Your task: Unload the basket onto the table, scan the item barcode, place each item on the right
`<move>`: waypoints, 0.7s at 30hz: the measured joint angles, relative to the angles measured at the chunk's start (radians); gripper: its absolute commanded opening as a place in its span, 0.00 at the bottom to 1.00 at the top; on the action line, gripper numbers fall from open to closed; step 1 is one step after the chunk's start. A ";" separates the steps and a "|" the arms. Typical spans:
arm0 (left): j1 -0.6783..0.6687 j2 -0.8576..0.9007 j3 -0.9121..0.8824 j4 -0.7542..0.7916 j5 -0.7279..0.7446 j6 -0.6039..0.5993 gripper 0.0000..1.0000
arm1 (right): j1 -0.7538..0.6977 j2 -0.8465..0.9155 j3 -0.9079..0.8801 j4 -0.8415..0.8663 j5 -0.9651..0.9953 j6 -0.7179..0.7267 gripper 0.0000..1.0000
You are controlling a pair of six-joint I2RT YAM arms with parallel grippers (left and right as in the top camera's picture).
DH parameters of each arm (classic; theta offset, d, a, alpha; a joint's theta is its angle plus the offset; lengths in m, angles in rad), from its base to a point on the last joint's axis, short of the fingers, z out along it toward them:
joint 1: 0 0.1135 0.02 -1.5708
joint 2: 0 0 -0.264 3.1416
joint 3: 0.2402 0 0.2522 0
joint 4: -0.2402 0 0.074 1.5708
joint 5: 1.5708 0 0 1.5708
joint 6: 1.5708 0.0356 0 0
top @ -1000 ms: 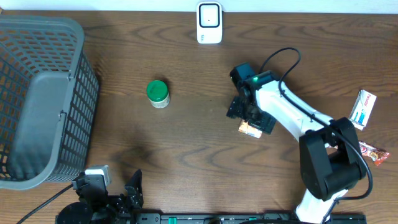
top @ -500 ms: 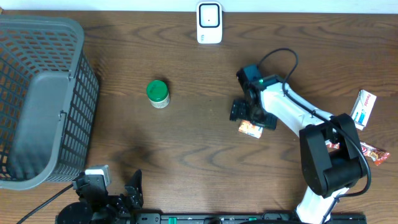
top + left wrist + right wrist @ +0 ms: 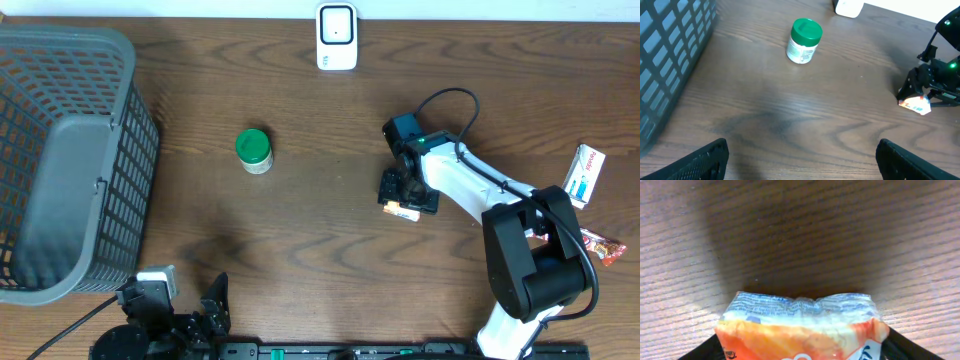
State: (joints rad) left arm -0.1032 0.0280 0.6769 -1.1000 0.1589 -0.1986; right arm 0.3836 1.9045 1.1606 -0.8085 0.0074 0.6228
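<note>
Overhead, right gripper (image 3: 407,196) straddles orange packet (image 3: 401,211), grip uncertain; green-lidded jar (image 3: 253,150), scanner (image 3: 337,36) well apart.

grey basket (image 3: 60,150), green-lidded jar (image 3: 253,150), small carton (image 3: 584,175)

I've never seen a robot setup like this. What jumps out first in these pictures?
The white arm's right claw hangs directly over a small orange packet, just right of the table's middle. A green-lidded jar stands alone left of centre, and a big grey basket fills the left edge.
</note>
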 measured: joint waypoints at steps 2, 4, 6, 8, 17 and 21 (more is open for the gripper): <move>0.000 0.000 0.000 0.000 0.000 0.000 0.94 | 0.000 0.000 0.000 0.000 0.000 0.000 0.65; 0.000 0.000 0.000 0.000 0.000 0.000 0.94 | 0.000 0.000 0.000 0.000 0.000 -0.001 0.64; 0.000 0.000 0.000 0.000 0.000 0.000 0.94 | 0.000 0.000 0.001 -0.007 -0.006 -0.003 0.64; 0.000 0.000 0.000 0.000 0.000 0.000 0.94 | 0.000 0.003 0.011 -0.051 -0.023 -0.003 0.64; 0.000 0.000 0.000 0.000 0.000 0.000 0.94 | 0.000 0.024 0.237 -0.388 -0.106 -0.009 0.60; 0.000 0.000 0.000 0.000 0.000 0.000 0.94 | 0.000 0.024 0.323 -0.520 -0.196 -0.048 0.63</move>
State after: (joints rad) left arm -0.1032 0.0280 0.6769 -1.1000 0.1589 -0.1986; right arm 0.3836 1.9289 1.4834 -1.3281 -0.1883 0.5751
